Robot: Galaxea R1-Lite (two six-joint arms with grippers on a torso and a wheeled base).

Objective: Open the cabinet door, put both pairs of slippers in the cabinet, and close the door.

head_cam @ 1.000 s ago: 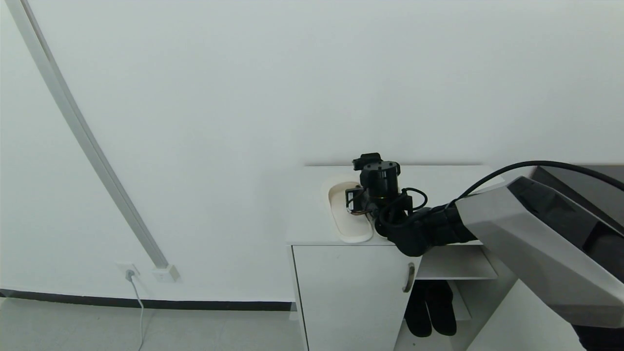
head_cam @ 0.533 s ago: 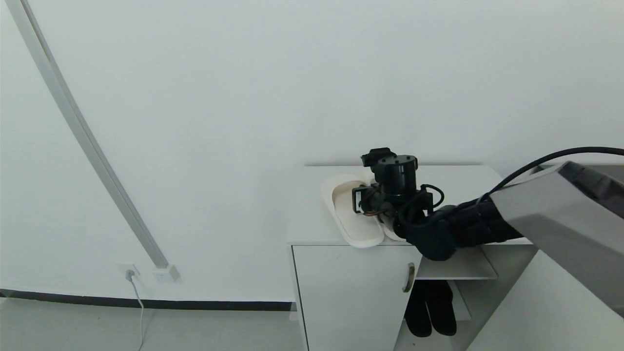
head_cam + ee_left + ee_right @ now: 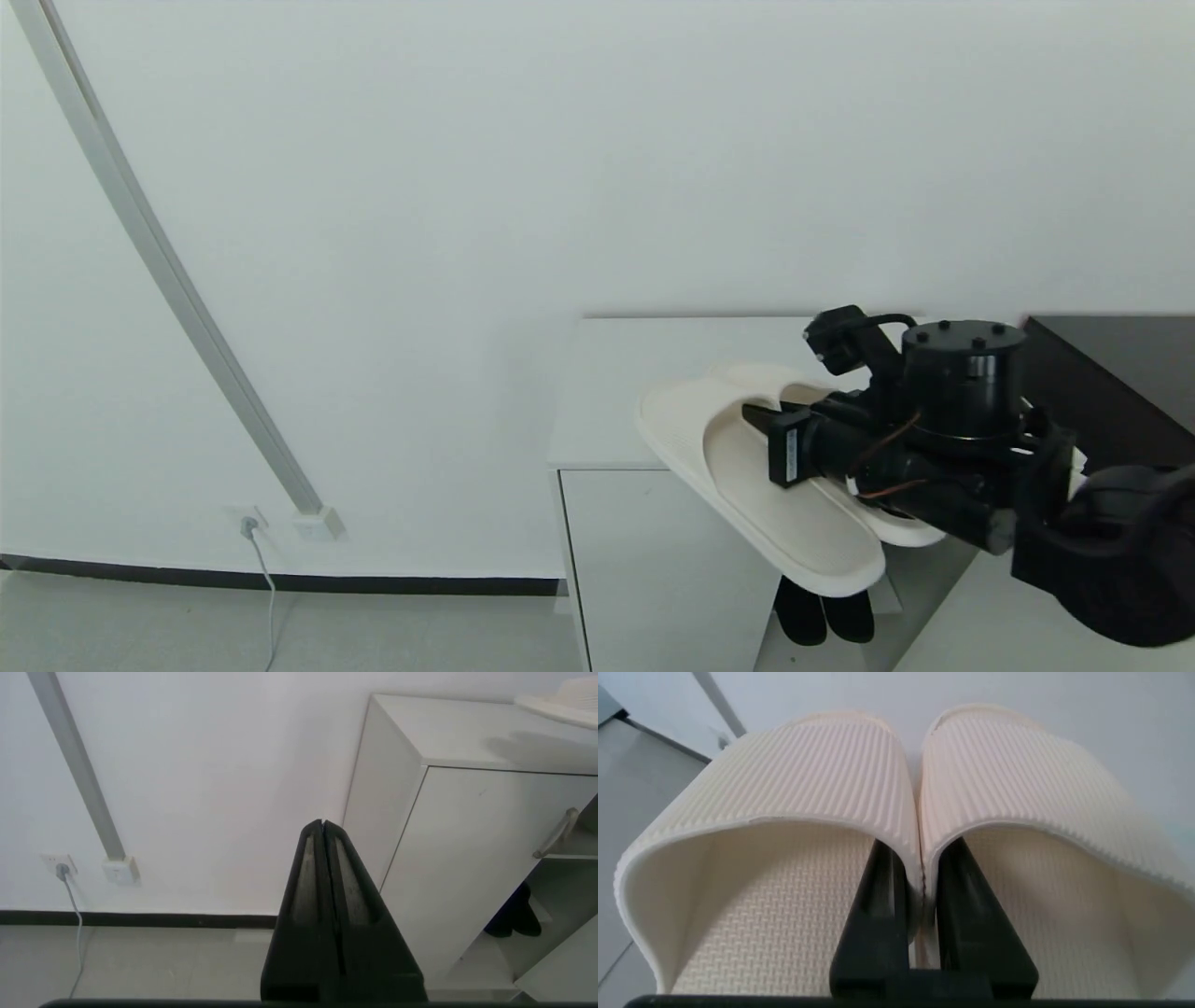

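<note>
right gripper (image 3: pixel 920 854): fingers narrow, one inside each strap, pinching the two inner strap walls of the white slippers (image 3: pixel 794 532) together.
white slippers: both held side by side in the air, off the cabinet (image 3: pixel 607 420) top. They were tilted, near ends hanging lower, in front of the open right side.
left gripper (image 3: pixel 322 831): fingers pressed flat together, holding nothing. It hung low, left of the cabinet and well apart from it.
black slippers (image 3: pixel 822 611): in the bottom compartment, directly below the held pair.
left door (image 3: pixel 653 560): shut. Right side stood open.
step (my read): carrying the white pair to a compartment. Insert, release and door close not yet done.
risk 1: grip was only on soft strap walls, so a swing or fast stop could let one slipper slide out and drop to the floor.
risk 2: the toe ends lead, so they could catch the shelf (image 3: pixel 572 859) edge or the left door's edge and lever out of the pinch.
risk 3: dropping them too low would land them on the black pair and jam the door.
</note>
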